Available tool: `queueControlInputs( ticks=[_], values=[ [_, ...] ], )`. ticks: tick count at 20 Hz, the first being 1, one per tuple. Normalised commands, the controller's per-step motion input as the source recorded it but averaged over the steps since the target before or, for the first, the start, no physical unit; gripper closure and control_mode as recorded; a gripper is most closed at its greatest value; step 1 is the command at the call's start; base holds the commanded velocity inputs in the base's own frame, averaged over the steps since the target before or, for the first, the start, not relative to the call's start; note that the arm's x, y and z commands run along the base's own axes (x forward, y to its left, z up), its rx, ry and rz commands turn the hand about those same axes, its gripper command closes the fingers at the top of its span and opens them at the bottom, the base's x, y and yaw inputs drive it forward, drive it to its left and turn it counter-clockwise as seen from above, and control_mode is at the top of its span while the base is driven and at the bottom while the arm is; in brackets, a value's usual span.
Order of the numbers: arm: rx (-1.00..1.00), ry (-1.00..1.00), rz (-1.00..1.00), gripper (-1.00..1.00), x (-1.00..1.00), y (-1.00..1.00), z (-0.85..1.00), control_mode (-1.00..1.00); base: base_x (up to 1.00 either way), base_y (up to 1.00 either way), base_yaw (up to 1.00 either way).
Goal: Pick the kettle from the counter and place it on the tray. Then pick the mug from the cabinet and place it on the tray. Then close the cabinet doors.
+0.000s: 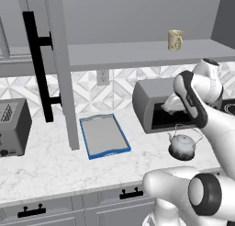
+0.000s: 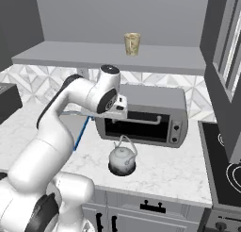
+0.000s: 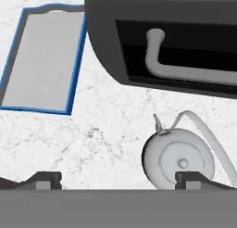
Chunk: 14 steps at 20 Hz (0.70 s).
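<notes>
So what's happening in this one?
A white robot arm holds its open two-finger gripper above the small silver-grey metal kettle, which sits on the white marble counter in front of a grey toaster oven. Nothing is gripped. The blue-rimmed grey tray has nothing on it, and the cream-beige mug stands on the shelf of the grey wall cabinet.

Grey wall (image 1: pixel 137 14), patterned tile backsplash (image 1: pixel 119 85).

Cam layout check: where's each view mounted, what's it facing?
Left base view: behind-left, facing counter, tray, kettle; arm at lower right.
Right base view: behind-right, facing kettle, toaster oven, mug; arm at lower left.
Hand view: on the hand, looking down on kettle, tray; open claw.
All share the kettle.
</notes>
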Motion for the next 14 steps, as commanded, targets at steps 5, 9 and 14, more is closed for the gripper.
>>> queueControlInputs(
  ticks=[5, 9, 14],
  values=[
    [0.29, -0.01, 0.26, -1.00, -0.04, -1.00, -0.44, -1.00, 0.00, 0.00, 0.00],
    [0.31, 0.01, 0.18, -1.00, 0.00, -0.87, -0.28, -1.00, 0.00, 0.00, 0.00],
    [0.15, 0.11, 0.16, -1.00, 0.06, -0.45, -0.30, -1.00, 0.00, 0.00, 0.00]
  ],
)
